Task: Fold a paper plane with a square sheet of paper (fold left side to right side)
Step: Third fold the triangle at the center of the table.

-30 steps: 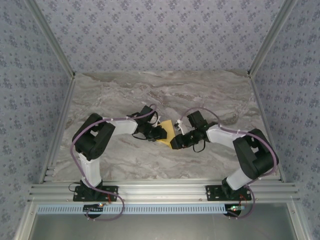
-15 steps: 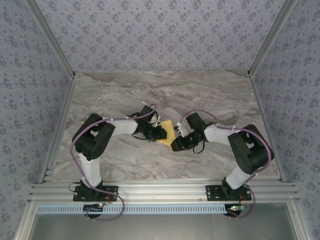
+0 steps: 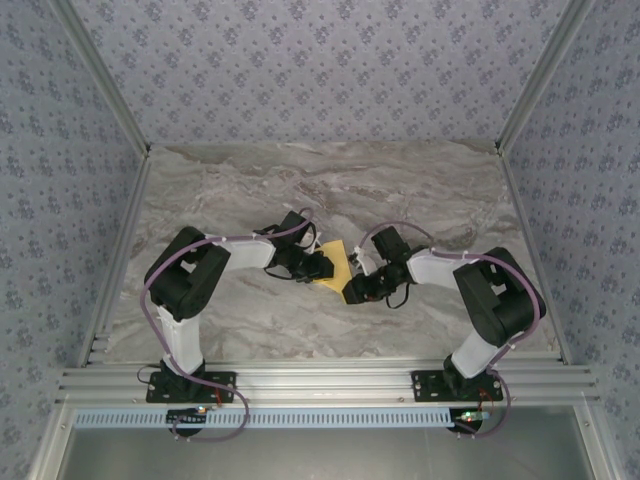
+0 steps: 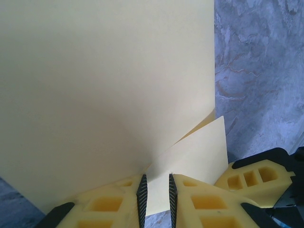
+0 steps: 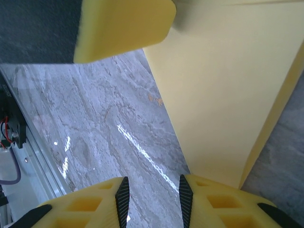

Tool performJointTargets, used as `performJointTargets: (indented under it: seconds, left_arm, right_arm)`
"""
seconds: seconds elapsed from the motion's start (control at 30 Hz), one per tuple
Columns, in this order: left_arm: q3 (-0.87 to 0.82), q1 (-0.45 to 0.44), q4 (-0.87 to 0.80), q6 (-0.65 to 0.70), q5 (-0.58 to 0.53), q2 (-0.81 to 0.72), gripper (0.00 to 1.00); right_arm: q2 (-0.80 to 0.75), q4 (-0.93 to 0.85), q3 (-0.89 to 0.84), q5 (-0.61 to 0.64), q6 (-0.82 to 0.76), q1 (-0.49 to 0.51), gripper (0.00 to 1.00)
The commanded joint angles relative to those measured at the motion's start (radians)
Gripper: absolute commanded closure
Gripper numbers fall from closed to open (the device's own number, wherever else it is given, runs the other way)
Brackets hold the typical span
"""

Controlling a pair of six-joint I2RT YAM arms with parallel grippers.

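The square sheet of thin yellow-orange paper (image 3: pixel 336 262) lies near the middle of the grey-veined marble tabletop (image 3: pixel 420 190), partly folded, with one layer over another. Seen from above, the two black-and-white arms reach in from 7 and 5 o'clock and meet at it. The left gripper (image 3: pixel 322 266) sits at the sheet's 9 o'clock edge, and the right gripper (image 3: pixel 352 290) sits at its 5 o'clock corner. In the left wrist view the sheet (image 4: pixel 104 85) spreads from 9 to 1 o'clock, its upper layer lifted. A smaller flap pokes out at 5 o'clock and runs down into the left gripper (image 4: pixel 156 194). That claw's yellow, black-ribbed fingers (image 4: pixel 141 192) stand a narrow slit apart with the flap's tip between them. A sliver of marble shows in the slit at 6 o'clock, so the claw is released rather than pinching the thin paper. In the right wrist view the sheet (image 5: pixel 223 95) fills the side from 12 to 4 o'clock, with a darker folded strip along its 3 o'clock edge. The right gripper (image 5: pixel 152 194) is released too: its fingers (image 5: pixel 122 197) are spread, with bare marble (image 5: pixel 95 133) between them. The finger on the 5 o'clock side sits right at the sheet's near corner. At 11 o'clock a yellow fingertip of the left arm (image 5: pixel 123 28) touches the sheet's far edge.
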Motion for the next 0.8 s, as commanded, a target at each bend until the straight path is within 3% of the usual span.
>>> performJointTargets:
  seconds: [0.0,0.4,0.77]
  left_arm:
    - [-0.027,-0.005,-0.064,0.015,-0.066,0.016,0.78]
    - [-0.039,-0.005,-0.058,0.023,-0.061,-0.005,0.77]
    - [-0.039,-0.005,-0.056,0.026,-0.060,-0.005,0.77]
  right_arm:
    - [-0.007,-0.042,-0.027,-0.021,-0.013,0.007,0.63]
    - [-0.082,-0.014,0.012,-0.064,0.030,-0.009,0.63]
    - [0.021,-0.021,0.063,-0.006,0.043,-0.009,0.63]
